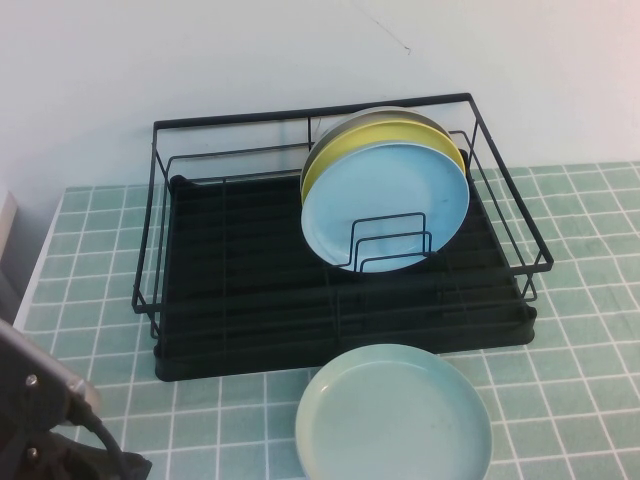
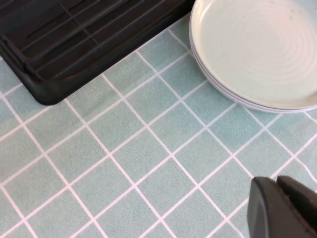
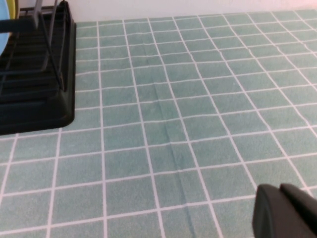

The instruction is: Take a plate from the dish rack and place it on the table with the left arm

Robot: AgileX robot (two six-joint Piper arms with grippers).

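**Plate is down, left arm clear of it**

Your plate lies flat on the table at lower centre, just in front of the dish rack, where a blue plate stands upright. The left arm sits at lower left, so the plate lies to its right. The left gripper looks pinched together and empty; the right gripper (parked over bare tiles) is shut and empty too.

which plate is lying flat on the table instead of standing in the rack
The mint-green plate, flat on the tiles before the dish rack; the blue plate and yellow plate stand upright inside.
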